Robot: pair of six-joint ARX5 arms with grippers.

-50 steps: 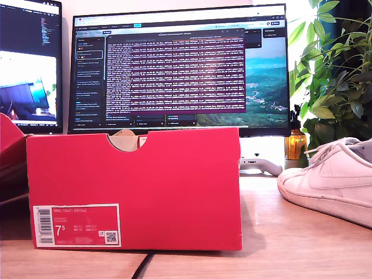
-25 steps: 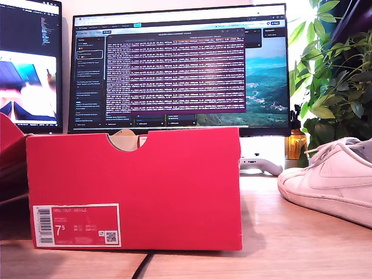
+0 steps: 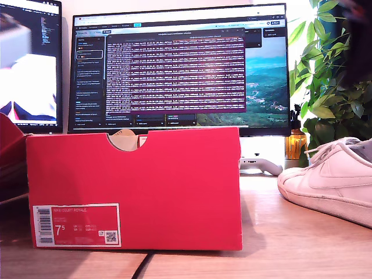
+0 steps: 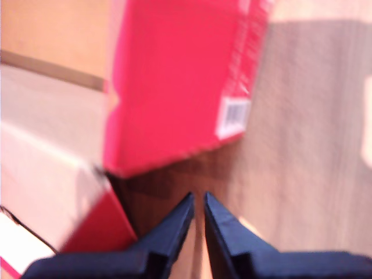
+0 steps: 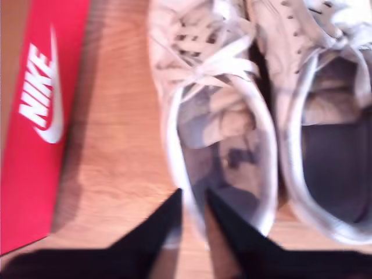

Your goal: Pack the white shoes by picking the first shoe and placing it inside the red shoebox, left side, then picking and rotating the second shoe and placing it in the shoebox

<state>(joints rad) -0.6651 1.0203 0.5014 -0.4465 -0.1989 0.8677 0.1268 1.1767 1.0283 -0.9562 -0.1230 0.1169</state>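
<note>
1. Hanging above the desk [image 4: 302, 116], my first gripper [image 4: 198, 200] has its two dark jaws nearly together, only a thin slit between the tips, and nothing sits in that slit.
2. Its tips point at bare wood just beside a corner of the red shoebox [image 4: 174, 81]; they touch neither the box nor the desk as far as the blurred picture shows.
3. Over the shoes, my second gripper [image 5: 193, 197] also shows its jaws drawn close, a narrow gap between them.
4. The heel rim of the nearer white shoe [image 5: 221, 110] lies right at those tips; whether the jaws pinch the rim or merely hover over it I cannot tell, as the picture is blurred.
5. The two white shoes lie side by side on the wood, the second shoe [image 5: 325, 104] touching or almost touching the first, both with laces tied and grey insides showing.
6. A flat red panel with a white logo [image 5: 40, 99] lies apart from the shoes in the second wrist view.
7. In the exterior view the red shoebox [image 3: 133, 186] stands upright on the desk [image 3: 290, 232], a half-round notch in its top edge and a white label [image 3: 77, 224] reading 7.5 at its lower corner on the exterior view's left.
8. One white shoe [image 3: 331, 180] rests at the exterior view's right, well apart from the box, toe towards it, sole slightly scuffed.
</note>
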